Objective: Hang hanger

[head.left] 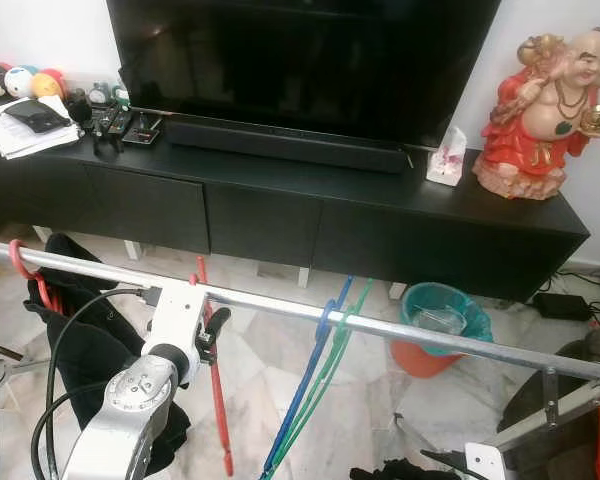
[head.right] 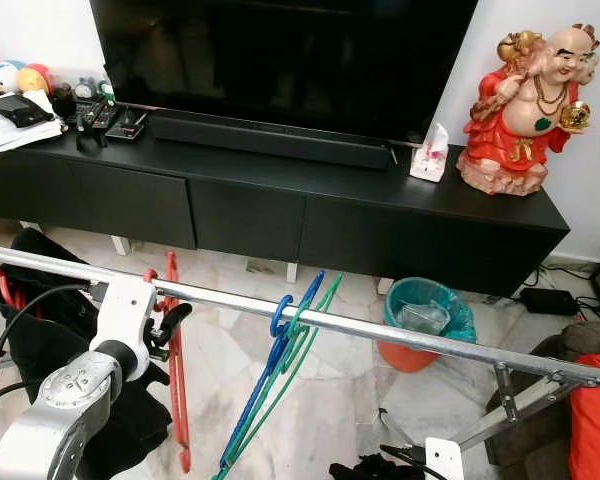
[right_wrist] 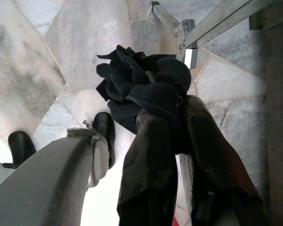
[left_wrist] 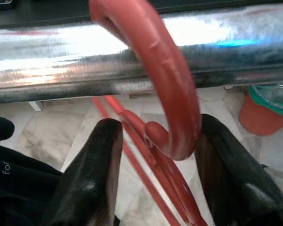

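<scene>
A red hanger (head.left: 218, 400) hangs by its hook over a silver metal rail (head.left: 400, 328) that crosses the scene from the robot's left, sloping down to its right. The hanger's body drops below the rail toward the marble floor (head.right: 340, 400). The left gripper (left_wrist: 155, 169) sits right at the rail, its two black fingers (left_wrist: 92, 179) spread apart on either side of the hook's curled tip, not pressing on it. Farther right along the rail hang a blue hanger (head.left: 305, 390) and a green hanger (head.left: 325, 385), close together. Another red hook (head.left: 20, 262) sits at the rail's left end, above dark clothing (head.left: 85, 340). The right gripper (right_wrist: 179, 160) points down at the floor, its fingers closed on a bundle of black cloth (right_wrist: 141, 84). Behind the rail stands a black TV cabinet (head.left: 280, 200) with a television (head.left: 300, 60), a red figurine (head.left: 545, 100), and an orange-red bin with a teal liner (head.left: 440, 320).
</scene>
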`<state>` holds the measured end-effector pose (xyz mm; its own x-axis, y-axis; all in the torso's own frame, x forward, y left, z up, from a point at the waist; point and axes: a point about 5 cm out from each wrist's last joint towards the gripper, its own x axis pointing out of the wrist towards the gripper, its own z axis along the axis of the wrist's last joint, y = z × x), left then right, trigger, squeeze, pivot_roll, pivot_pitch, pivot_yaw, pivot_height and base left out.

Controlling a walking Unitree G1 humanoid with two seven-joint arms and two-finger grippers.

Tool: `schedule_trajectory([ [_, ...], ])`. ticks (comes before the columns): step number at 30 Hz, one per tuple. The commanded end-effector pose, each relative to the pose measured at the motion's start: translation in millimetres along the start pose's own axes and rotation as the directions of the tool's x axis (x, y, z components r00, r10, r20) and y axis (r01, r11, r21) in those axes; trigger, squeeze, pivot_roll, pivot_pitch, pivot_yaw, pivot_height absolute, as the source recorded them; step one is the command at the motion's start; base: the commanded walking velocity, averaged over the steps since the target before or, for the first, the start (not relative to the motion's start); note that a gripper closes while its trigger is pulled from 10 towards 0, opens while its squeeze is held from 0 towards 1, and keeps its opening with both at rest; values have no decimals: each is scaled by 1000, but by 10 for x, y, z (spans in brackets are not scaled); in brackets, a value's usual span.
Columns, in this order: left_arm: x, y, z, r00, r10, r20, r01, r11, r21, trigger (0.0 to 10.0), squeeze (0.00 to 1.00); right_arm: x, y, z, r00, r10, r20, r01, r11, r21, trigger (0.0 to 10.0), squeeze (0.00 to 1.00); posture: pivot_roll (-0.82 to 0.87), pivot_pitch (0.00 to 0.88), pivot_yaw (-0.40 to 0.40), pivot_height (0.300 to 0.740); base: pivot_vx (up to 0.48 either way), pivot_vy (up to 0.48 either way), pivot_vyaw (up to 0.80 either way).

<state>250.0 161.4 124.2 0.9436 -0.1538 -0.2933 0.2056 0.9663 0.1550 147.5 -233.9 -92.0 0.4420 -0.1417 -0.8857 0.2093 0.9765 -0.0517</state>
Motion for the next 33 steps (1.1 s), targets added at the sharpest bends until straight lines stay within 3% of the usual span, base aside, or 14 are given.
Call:
schedule_trajectory([
  [1, -42, -29, 14, 1000, -13, -2, 13, 1000, 16, 10000, 0, -1, -38, 41, 1000, -7, 9, 7, 1000, -7, 10000, 0, 104, 0, -117, 740, 0, 0, 0],
  [8, -160, -92, -59, 994, -70, -85, 75, 996, 50, 10000, 0, -1, -39, 41, 1000, -7, 8, 7, 1000, -9, 10000, 0, 112, 0, -120, 740, 0, 0, 0],
  [11, -159, -68, -74, 995, -19, -100, 24, 999, 44, 10000, 0, -1, -39, 43, 1000, -5, 8, 5, 1000, -11, 10000, 0, 112, 0, -119, 740, 0, 0, 0],
  [13, -167, -34, -82, 992, 47, -115, -37, 996, 85, 10000, 0, -1, -38, 43, 1000, -5, 8, 6, 1000, -11, 10000, 0, 112, 0, -119, 740, 0, 0, 0],
  [19, -222, -34, -79, 986, 90, -141, -76, 992, 101, 10000, 0, -1, -38, 43, 1000, -5, 8, 5, 1000, -11, 10000, 0, 112, 0, -117, 740, 0, 0, 0],
  [23, -189, 52, -137, 975, 159, -157, -149, 986, 76, 10000, 0, 0, -33, 43, 1000, 0, 6, 1, 1000, -14, 10000, 0, 115, 0, -119, 740, 0, 0, 0],
  [29, -146, 207, -216, 966, 210, -151, -216, 976, -28, 10000, 0, 0, -30, 46, 1000, -1, 7, 1, 1000, -9, 10000, 0, 107, 0, -116, 740, 0, 0, 0],
  [33, -196, 247, -312, 968, 198, -152, -207, 977, -50, 10000, 0, 0, -31, 46, 1000, 0, 7, 0, 1000, -10, 10000, 0, 110, 0, -117, 740, 0, 0, 0],
])
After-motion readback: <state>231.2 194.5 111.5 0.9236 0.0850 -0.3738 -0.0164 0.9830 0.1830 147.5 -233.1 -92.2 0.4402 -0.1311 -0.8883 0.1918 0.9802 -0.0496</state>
